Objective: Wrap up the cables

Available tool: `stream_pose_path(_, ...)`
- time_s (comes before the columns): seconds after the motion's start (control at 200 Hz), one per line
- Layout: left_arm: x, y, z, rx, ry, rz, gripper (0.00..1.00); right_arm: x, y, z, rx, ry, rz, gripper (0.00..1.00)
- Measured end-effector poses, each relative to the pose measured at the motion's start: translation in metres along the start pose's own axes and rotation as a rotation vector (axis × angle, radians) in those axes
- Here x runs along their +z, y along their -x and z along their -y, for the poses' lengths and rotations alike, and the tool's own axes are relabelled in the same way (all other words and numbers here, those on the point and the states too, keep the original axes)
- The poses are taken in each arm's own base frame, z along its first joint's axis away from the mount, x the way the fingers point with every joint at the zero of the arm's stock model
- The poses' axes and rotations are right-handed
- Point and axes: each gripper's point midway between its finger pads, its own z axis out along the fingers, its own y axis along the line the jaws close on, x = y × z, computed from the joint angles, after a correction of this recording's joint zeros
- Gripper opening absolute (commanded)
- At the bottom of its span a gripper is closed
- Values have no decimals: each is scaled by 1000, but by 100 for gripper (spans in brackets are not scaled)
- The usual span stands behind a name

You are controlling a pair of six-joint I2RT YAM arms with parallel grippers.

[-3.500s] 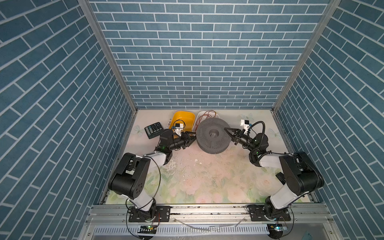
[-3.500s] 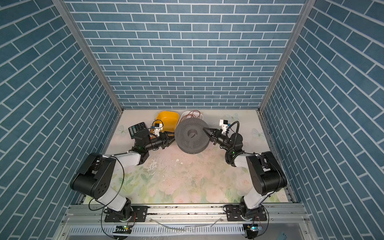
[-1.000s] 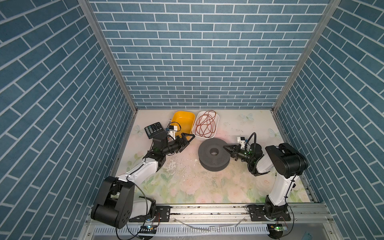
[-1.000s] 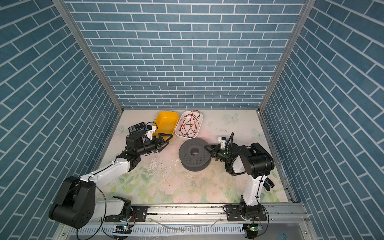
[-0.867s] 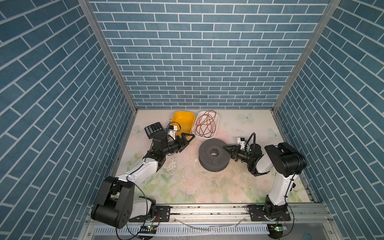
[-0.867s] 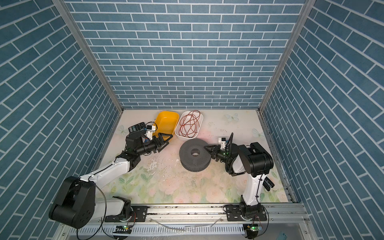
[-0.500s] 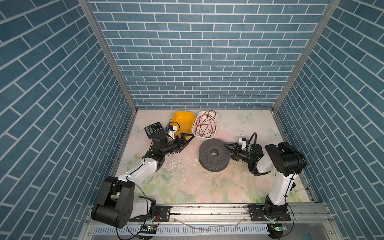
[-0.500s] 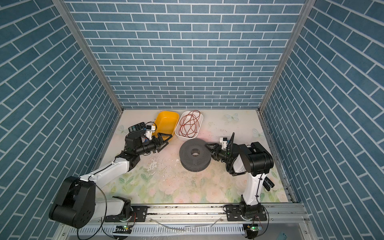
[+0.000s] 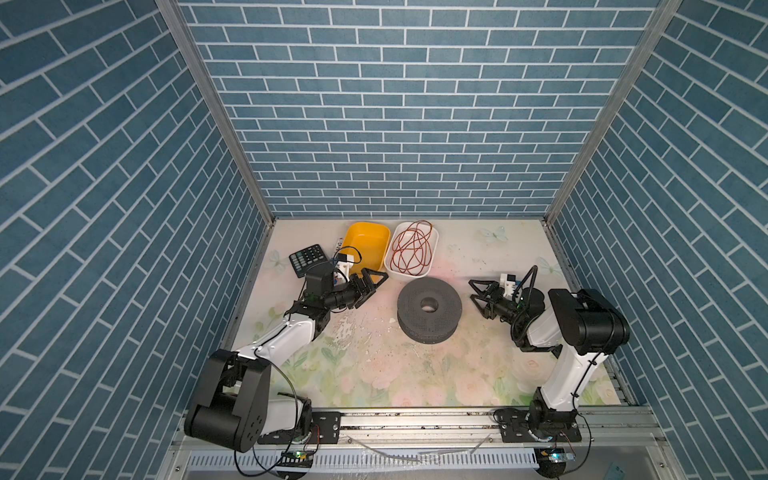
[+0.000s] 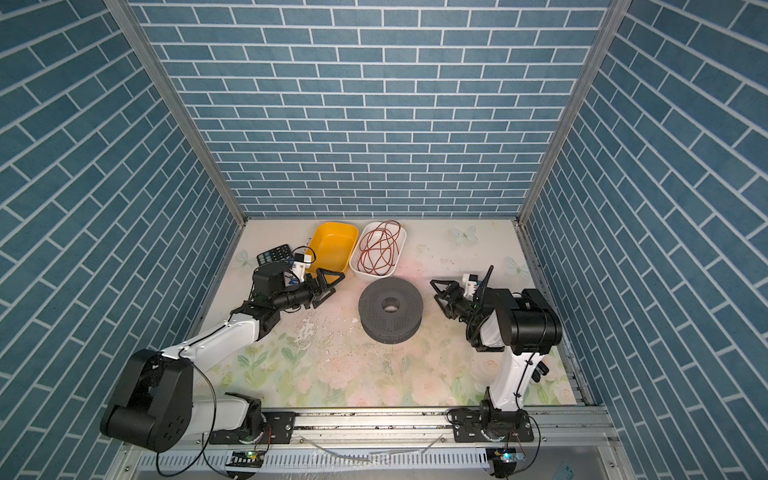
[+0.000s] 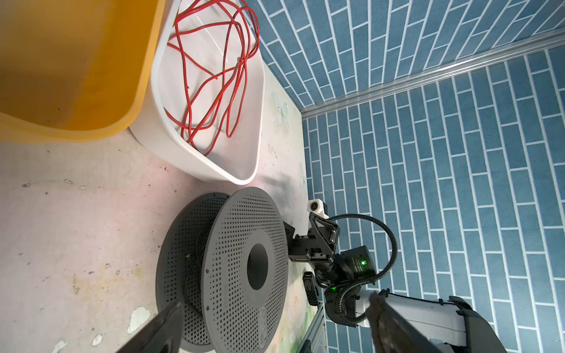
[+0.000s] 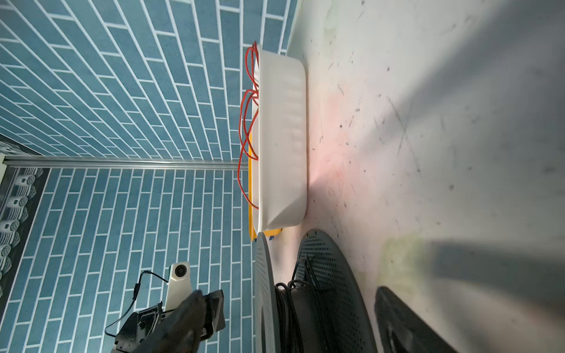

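A grey perforated spool lies flat near the middle of the floral table. The black cables are wound round its core between the two flanges, seen in the right wrist view. My right gripper is open just off the spool's right rim, not touching it. To the spool's left, my left gripper also stands open and holds nothing. In the left wrist view the spool stands ahead of the fingers.
Behind the spool a white tray holds a loose red wire. A yellow bin stands beside it and a black calculator lies at the back left. Brick-patterned walls close three sides.
The spool, held up between both grippers earlier, now lies flat. Over the last second my right gripper let go of its rim, opened wide and drew back slightly. The left arm barely moved.
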Motion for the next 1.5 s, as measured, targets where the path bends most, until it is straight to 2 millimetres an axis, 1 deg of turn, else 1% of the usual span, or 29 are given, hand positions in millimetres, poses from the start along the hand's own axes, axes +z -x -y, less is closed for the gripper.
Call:
stream_pose_path(0.08,0,-1,-4,11,20,-7,96,-8,8,-2,-18,-15,26,88)
stream_pose_path(0.185,0,-3,-8,23,44,-18,97,-19,14,-11,-70,-48,52,87)
stream_pose_path(0.295,-1,-5,-14,33,71,-27,98,-32,15,-26,-163,-126,71,89)
stream_pose_path(0.36,-1,-5,-17,42,94,-27,99,-39,20,-37,-233,-176,89,89)
stream_pose_path(0.415,-2,-2,-18,53,117,-24,100,-46,26,-50,-301,-218,112,89)
stream_pose_path(0.48,-3,5,-15,78,142,-14,100,-56,31,-63,-382,-263,141,90)
stream_pose_path(0.55,-6,14,-10,114,180,3,100,-66,35,-71,-453,-318,167,90)
stream_pose_path(0.625,-10,27,-5,160,232,27,100,-76,39,-72,-506,-392,184,89)
stream_pose_path(0.725,-18,44,0,234,309,67,100,-87,45,-67,-577,-478,209,90)
stream_pose_path(0.9,-38,66,-2,381,473,124,100,-105,60,-67,-696,-575,294,91)
stream_pose_path(1.025,-61,83,-2,525,575,214,100,-113,70,-65,-789,-634,332,97)
stream_pose_path(1.1,-81,93,-5,603,643,286,100,-118,74,-57,-826,-681,354,98)
stream_pose_path(1.17,-97,100,-16,662,712,333,100,-124,76,-47,-852,-728,375,98)
stream_pose_path(1.25,-110,106,-39,701,800,348,100,-133,77,-39,-888,-769,414,98)
stream_pose_path(1.355,-118,107,-79,731,896,327,100,-145,80,-32,-925,-815,474,98)
stream_pose_path(1.47,-118,97,-128,753,957,286,100,-152,85,-28,-959,-833,540,98)
stream_pose_path(1.5,-118,93,-140,751,965,275,100,-153,85,-24,-969,-840,551,98)
